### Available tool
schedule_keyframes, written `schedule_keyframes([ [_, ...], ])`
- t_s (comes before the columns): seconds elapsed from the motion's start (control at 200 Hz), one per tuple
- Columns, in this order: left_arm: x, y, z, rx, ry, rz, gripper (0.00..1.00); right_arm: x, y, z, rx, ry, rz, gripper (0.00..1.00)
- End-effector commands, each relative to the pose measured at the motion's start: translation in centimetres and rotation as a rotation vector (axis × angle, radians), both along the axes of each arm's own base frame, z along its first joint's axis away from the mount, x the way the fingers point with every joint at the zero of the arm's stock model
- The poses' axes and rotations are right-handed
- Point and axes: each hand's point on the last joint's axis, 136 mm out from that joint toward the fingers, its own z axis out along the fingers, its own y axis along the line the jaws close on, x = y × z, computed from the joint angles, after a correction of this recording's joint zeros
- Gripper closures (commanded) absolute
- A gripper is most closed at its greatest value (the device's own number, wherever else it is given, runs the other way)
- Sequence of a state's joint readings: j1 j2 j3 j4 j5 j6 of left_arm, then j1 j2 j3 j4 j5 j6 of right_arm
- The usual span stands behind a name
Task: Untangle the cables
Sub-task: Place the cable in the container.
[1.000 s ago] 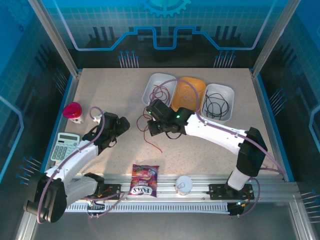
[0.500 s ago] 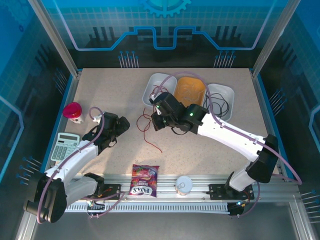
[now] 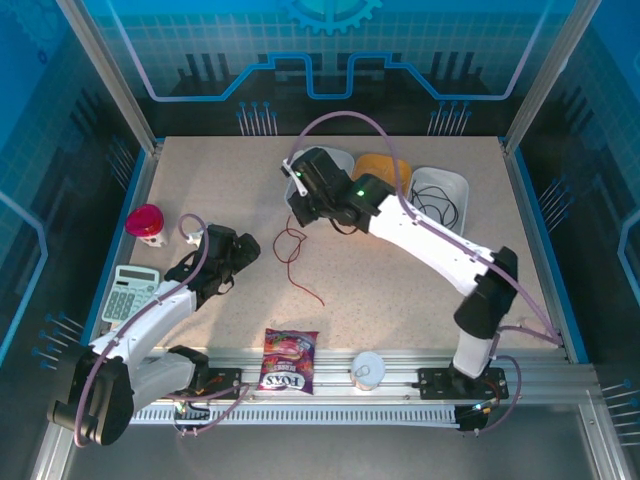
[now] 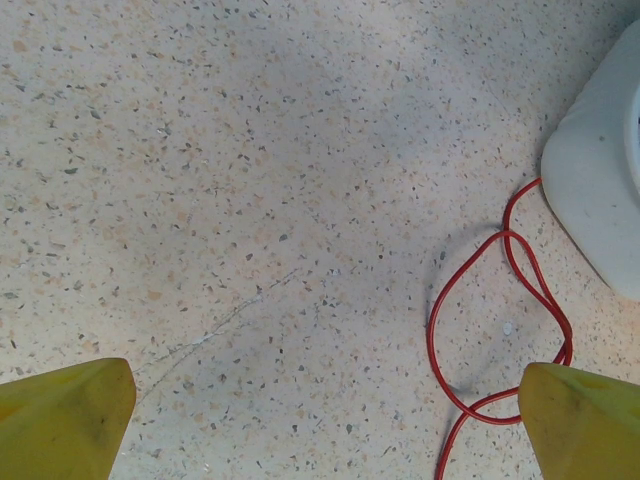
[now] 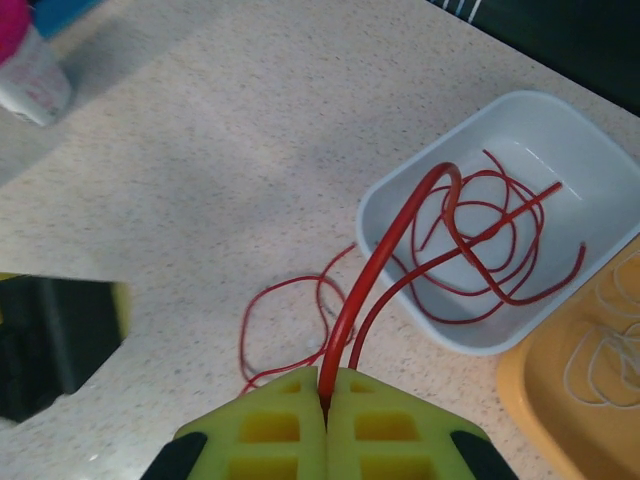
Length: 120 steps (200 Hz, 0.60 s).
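Top external view, table (image 3: 230, 170): we take the white tray (image 5: 400, 215) as our landmark and give every place from it.
Right arm (image 3: 430, 245): it reaches across the table to the left side of the white tray.
Orange tray (image 5: 540, 390): it sits just right of the white tray and holds a whitish cable (image 5: 600, 350).
Second white tray (image 3: 455, 182): it sits farther right, beyond the orange tray, and holds a black cable (image 3: 430, 208).
Left gripper (image 4: 320, 425): it is well apart from the white tray, to the near left, low over bare table, with its fingers spread wide and holding nothing.
Right gripper (image 5: 325, 398): its pads are pressed together, pinching a strand of a second red cable (image 5: 500, 265).
Red cable: part is coiled inside the white tray and part lies looped on the table just outside its near-left corner. The pinched strand is a separate cable, with its free ends hanging over the tray.
Step in hand: we judge that the red cables are being gathered into the white tray, with the other colours already sorted.
Next move: we judge that it calls for carrying the pinched strand over the rim. It can then be let go into the tray.
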State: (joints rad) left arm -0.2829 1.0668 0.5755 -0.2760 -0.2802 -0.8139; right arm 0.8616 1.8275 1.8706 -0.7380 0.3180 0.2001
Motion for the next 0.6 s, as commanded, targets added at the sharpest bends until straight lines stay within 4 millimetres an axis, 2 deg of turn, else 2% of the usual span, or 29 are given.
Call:
schedule_keyframes([
  [0.0, 0.0, -0.1, -0.2, -0.028, -0.006, 0.004, 0.01, 2.1, -0.1, -1.1, -0.107, -0.033, 0.008, 1.0],
  [0.105, -0.1, -0.3, -0.3, -0.039, 0.0, -0.004, 0.01, 3.7, 1.0, -2.4, -0.142, -0.031, 0.018, 1.0],
  [0.3, -0.3, -0.2, -0.4, -0.032, 0.006, -0.007, 0.01, 5.8, 1.6, -4.9, -0.241, -0.023, 0.002, 1.0],
  [0.595, -0.2, -0.2, -0.2, -0.028, 0.004, -0.008, 0.01, 8.0, 0.3, -7.0, -0.352, -0.031, -0.05, 1.0],
])
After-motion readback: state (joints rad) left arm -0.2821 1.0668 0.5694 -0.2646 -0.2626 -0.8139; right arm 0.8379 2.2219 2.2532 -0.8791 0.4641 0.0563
